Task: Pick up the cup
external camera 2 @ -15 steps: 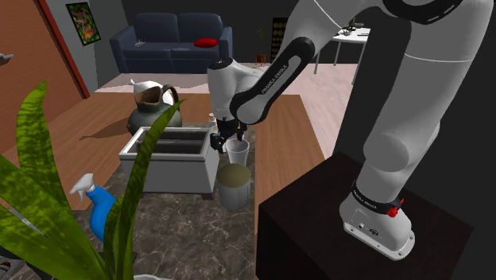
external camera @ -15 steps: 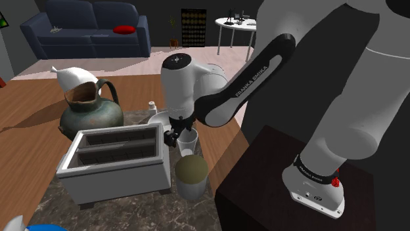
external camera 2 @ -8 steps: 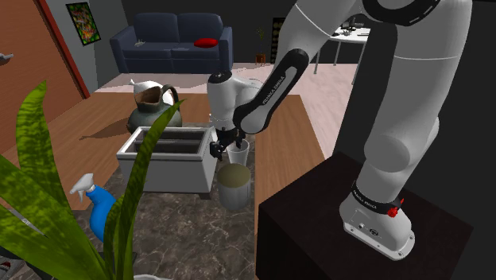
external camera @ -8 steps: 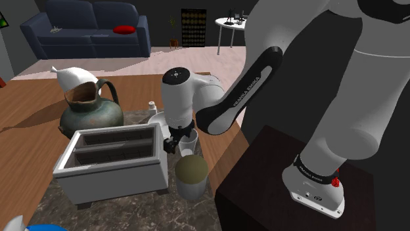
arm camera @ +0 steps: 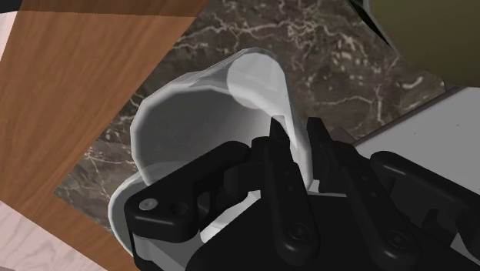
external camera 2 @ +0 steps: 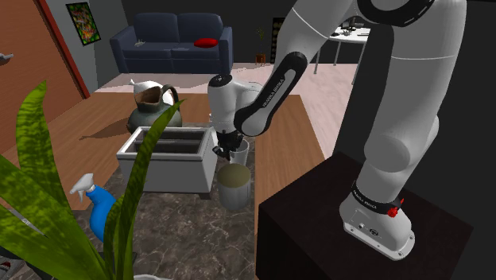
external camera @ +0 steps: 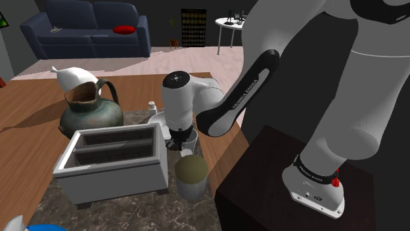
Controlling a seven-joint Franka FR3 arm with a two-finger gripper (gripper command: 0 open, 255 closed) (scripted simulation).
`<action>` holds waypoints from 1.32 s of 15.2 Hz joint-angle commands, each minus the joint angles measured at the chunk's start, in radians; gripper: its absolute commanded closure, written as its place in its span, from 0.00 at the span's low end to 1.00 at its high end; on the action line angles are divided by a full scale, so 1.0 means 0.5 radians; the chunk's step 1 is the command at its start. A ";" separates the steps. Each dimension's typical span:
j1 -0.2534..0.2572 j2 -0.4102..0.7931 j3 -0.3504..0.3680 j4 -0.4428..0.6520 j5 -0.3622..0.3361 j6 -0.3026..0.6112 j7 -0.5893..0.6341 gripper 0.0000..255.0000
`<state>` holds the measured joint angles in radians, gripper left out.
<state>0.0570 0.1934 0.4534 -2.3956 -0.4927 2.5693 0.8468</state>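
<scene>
The two black fingers point(arm camera: 278, 150) of the black gripper point(arm camera: 296, 135) are seen drawn close together, and the thin side wall of the translucent white cup point(arm camera: 192, 115) is clamped between them, one finger inside the rim and one outside. One such cup is counted. It is stood upright on the dark veined marble countertop point(external camera: 131, 210), near the edge where the brown wooden surface point(external camera: 33, 111) begins.

In the shoulder view the gripper point(external camera: 179, 141) is set on the cup point(external camera: 188, 141) from above. Just in front of the cup, one taller white vessel with an olive-brown top point(external camera: 191, 174) is placed. Beside it one white box-shaped toaster point(external camera: 112, 161) with two slots is found, and behind the toaster one dull green jug point(external camera: 89, 108). From the second exterior view one blue spray bottle point(external camera 2: 95, 211) is made out behind green plant leaves point(external camera 2: 40, 159).

Against the frame half a second back, the hand has been brought lower and over the cup, where before it was held beside the cup; the cup itself has not been shifted.
</scene>
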 commanded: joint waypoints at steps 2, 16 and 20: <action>-0.001 0.000 -0.001 -0.002 0.001 -0.001 -0.001 1.00; -0.048 -0.303 0.092 0.019 0.366 -0.245 -0.299 1.00; -0.048 -0.376 0.098 0.038 0.446 -0.318 -0.365 1.00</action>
<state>0.0327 0.0118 0.5017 -2.3791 -0.2776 2.4180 0.6701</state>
